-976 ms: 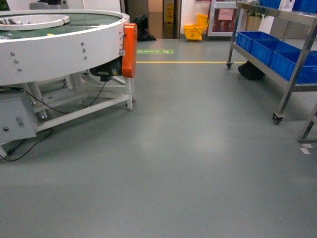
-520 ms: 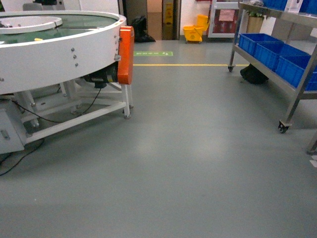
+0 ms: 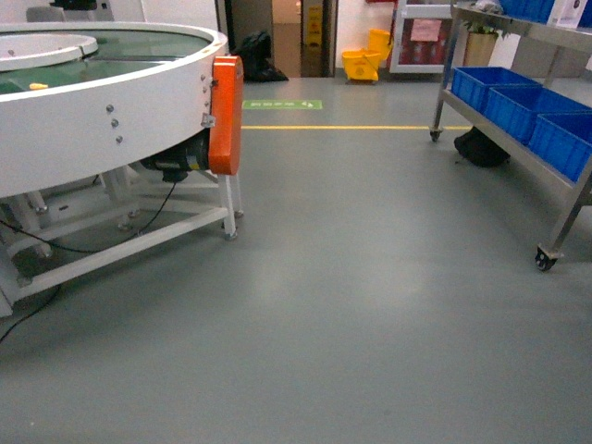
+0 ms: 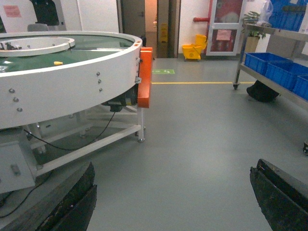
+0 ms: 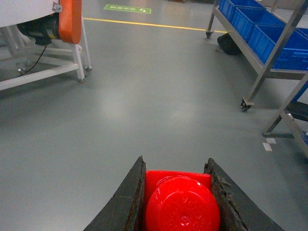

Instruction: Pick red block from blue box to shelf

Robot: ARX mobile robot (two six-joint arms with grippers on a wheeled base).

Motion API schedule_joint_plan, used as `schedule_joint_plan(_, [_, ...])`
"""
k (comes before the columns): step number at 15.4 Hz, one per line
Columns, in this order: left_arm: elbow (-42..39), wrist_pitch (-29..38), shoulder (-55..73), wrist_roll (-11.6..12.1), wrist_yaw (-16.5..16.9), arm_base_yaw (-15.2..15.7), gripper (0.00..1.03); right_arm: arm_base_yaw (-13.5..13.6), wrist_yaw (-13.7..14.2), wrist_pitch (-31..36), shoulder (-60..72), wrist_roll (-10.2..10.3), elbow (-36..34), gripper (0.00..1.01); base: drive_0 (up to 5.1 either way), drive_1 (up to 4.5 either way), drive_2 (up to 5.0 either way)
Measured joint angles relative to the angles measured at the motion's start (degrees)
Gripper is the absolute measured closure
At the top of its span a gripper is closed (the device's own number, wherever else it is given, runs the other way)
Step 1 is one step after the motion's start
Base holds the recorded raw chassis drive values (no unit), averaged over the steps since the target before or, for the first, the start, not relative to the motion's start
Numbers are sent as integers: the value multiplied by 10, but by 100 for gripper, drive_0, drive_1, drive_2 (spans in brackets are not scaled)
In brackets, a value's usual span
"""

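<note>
The red block sits studs toward the camera between the dark fingers of my right gripper, which is shut on it above the grey floor. In the left wrist view my left gripper is open, its fingers far apart with only floor between them. The shelf, a steel rack on casters, stands at the right and also shows in the right wrist view as the shelf. The blue box is out of view. Neither gripper shows in the head view.
Dark blue crates fill the shelf's lower tier, with a black bag under it. A round white conveyor table with an orange cover stands at the left. A yellow mop bucket is by the far doorway.
In the head view the conveyor table has slid left and the shelf right, both a little nearer, so the base has rolled forward over the floor.
</note>
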Motion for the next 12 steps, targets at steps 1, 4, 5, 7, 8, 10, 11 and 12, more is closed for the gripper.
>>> schedule_joint_plan(1, [0,-3,0,0,0,0,5,0,0,0,0,0,0,73,0,433,-434])
schedule_joint_plan(4, [0,-1,0,0,0,0,5,0,0,2,0,0,0,73,0,433,-434])
schedule_joint_plan(5, [0,-1,0,0,0,0,5,0,0,0,0,0,0,73,0,433,-434])
schedule_joint_plan(7, [0,-2,0,0,0,0,5,0,0,1,0,0,0,73,2,435,-432])
schedule_joint_plan(8, [0,0,0,0,0,0,5,0,0,1,0,0,0,73,4,437,-430])
schedule_joint_plan(10, [0,-2,0,0,0,0,5,0,0,1,0,0,0,73,4,437,-430])
schedule_joint_plan(11, [0,-2,0,0,0,0,5,0,0,1,0,0,0,73,4,437,-430])
schedule_joint_plan(12, [0,-1,0,0,0,0,5,0,0,0,0,0,0,73,4,437,-430])
